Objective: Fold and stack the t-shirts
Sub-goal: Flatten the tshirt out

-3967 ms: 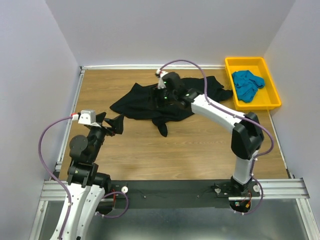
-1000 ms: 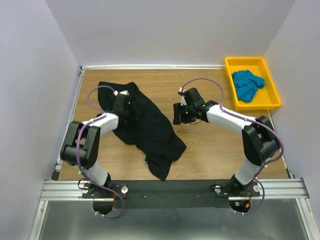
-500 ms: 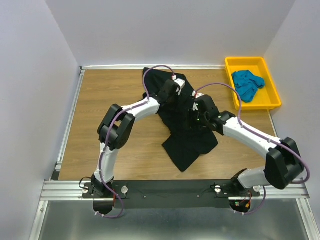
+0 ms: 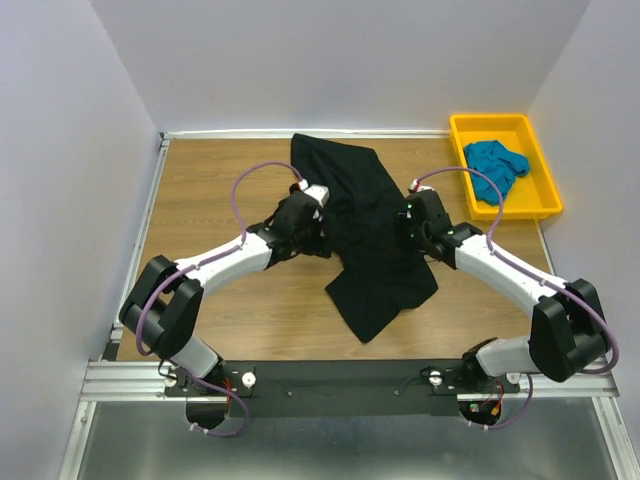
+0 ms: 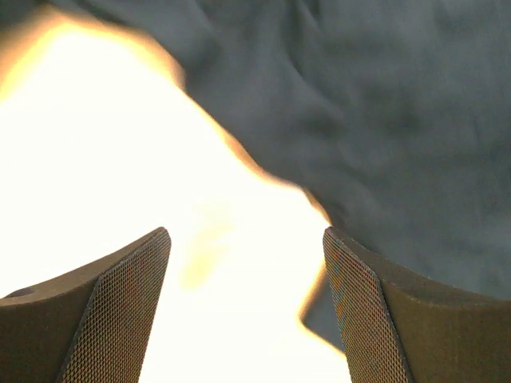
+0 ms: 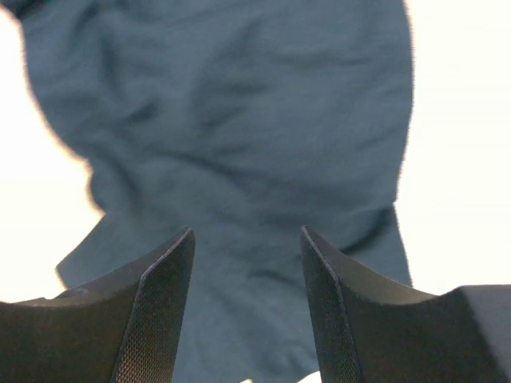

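Both arms read alike on my feed. The left arm (image 4: 232, 262) and right arm (image 4: 500, 270) have white shells on the long links and bulky black housings at the joints.

A purple cable (image 4: 262, 166) loops off the left wrist and ends in a small white plug (image 4: 316, 191). A second purple cable (image 4: 470, 170) arcs off the right wrist.

Left gripper (image 5: 247, 311): the fingers (image 5: 128, 315) are dark and wedge-shaped, and I see a fine mesh-like grid on the inner faces.

Right gripper (image 6: 246, 311): its fingers (image 6: 160, 307) have the same dark wedge shape and the same grid texture.
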{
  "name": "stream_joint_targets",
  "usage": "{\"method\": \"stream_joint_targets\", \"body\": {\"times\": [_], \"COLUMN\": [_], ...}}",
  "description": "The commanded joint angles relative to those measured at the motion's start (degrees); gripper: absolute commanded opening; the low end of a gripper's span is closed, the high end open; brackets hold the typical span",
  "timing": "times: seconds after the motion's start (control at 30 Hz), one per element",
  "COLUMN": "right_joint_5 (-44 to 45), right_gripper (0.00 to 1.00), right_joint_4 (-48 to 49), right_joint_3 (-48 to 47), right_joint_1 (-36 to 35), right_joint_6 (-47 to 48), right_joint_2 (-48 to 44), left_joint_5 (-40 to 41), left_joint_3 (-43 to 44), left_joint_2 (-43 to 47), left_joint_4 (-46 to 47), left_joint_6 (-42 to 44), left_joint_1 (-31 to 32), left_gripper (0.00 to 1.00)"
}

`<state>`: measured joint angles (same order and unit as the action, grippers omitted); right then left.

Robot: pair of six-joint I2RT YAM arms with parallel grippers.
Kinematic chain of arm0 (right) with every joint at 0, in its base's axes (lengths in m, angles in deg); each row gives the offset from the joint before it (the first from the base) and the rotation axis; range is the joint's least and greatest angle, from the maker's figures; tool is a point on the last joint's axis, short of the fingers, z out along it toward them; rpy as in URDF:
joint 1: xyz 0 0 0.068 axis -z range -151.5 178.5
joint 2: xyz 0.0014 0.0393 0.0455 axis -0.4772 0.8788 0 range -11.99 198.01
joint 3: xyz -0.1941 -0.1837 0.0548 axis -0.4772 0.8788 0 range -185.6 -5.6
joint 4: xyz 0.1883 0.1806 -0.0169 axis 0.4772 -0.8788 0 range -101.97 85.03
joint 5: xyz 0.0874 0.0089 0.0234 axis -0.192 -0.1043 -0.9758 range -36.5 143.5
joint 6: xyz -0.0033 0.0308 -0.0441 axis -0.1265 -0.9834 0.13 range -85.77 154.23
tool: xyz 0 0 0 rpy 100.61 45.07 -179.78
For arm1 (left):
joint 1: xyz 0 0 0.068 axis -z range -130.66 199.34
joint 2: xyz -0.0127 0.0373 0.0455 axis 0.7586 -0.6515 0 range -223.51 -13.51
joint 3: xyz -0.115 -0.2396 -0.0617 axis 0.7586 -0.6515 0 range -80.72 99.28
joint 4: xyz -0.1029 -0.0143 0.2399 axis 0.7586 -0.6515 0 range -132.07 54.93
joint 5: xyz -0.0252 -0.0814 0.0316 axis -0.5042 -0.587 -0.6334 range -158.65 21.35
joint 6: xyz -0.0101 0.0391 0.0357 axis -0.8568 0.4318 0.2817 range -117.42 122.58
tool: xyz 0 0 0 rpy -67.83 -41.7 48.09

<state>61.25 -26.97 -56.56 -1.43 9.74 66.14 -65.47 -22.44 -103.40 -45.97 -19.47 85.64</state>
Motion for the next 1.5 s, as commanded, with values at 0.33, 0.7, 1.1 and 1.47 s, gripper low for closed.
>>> {"method": "stream_joint_targets", "body": {"times": [0.33, 0.7, 1.1, 1.47], "right_joint_5": [-4.8, -13.1, -9.0, -22.6], "right_gripper": [0.64, 0.64, 0.01, 0.01], "right_joint_4": [-0.2, 7.2, 5.6, -2.0], "right_joint_3": [2.8, 4.9, -6.6, -35.3], "right_joint_1": [16.1, 20.6, 21.1, 8.4], "right_joint_6": [-3.2, -2.2, 3.1, 5.8], "right_joint_2": [5.3, 11.3, 6.3, 4.5], "left_joint_5": [-1.9, 0.1, 6.4, 10.2], "left_joint_3": [-8.4, -9.2, -8.3, -5.5], "left_joint_2": [7.5, 9.6, 15.5, 30.2], "left_joint_4": [-1.8, -2.6, -6.8, -12.6], "left_joint_6": [-5.2, -4.8, -4.4, 1.4], "left_joint_1": [3.9, 3.7, 0.5, -15.7], "left_gripper": [0.85, 0.85, 0.85, 0.84]}}
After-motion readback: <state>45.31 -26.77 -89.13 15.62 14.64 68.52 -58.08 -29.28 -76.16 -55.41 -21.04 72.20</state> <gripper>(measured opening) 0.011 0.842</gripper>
